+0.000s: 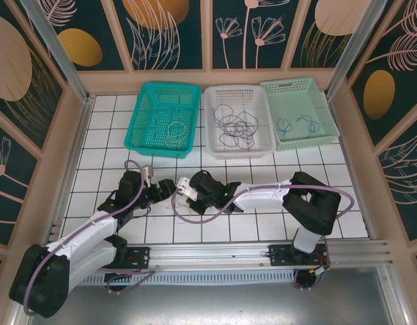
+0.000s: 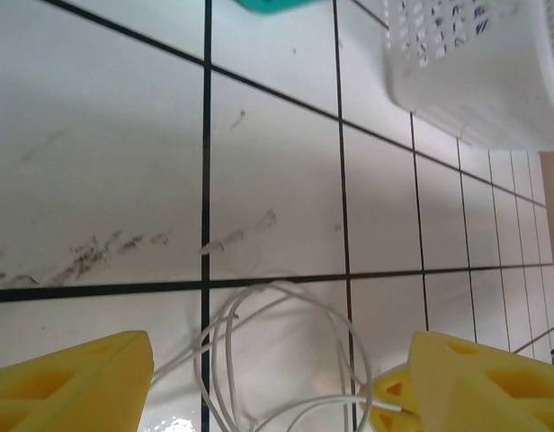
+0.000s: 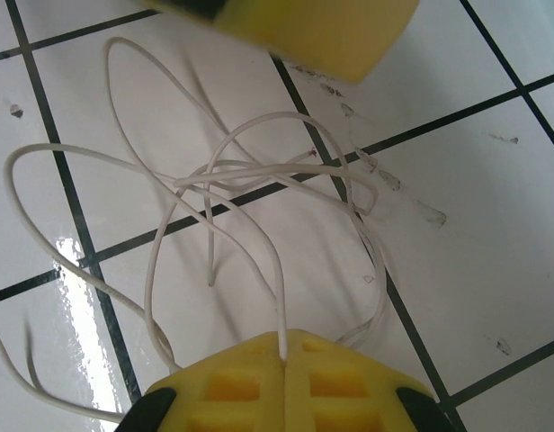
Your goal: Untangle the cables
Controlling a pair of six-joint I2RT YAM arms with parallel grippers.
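Note:
A pale white cable (image 3: 214, 180) lies in loose tangled loops on the white tiles. My right gripper (image 3: 284, 349) is shut on one strand of it, which rises straight out of the closed yellow fingers. My left gripper (image 2: 281, 364) stands open, with a loop of the same cable (image 2: 286, 297) on the floor between its yellow fingers (image 2: 70, 382). From above, the two grippers meet at mid-table, left (image 1: 166, 189) and right (image 1: 186, 188). More cables rest in the baskets: dark ones (image 1: 237, 125), blue ones (image 1: 296, 124) and a pale one (image 1: 174, 130).
Three baskets line the back: teal (image 1: 144, 135), white (image 1: 212, 145) and mint green (image 1: 330, 132). The white basket's corner (image 2: 493, 81) sits ahead and to the right of my left gripper. Wooden walls enclose the tiled table.

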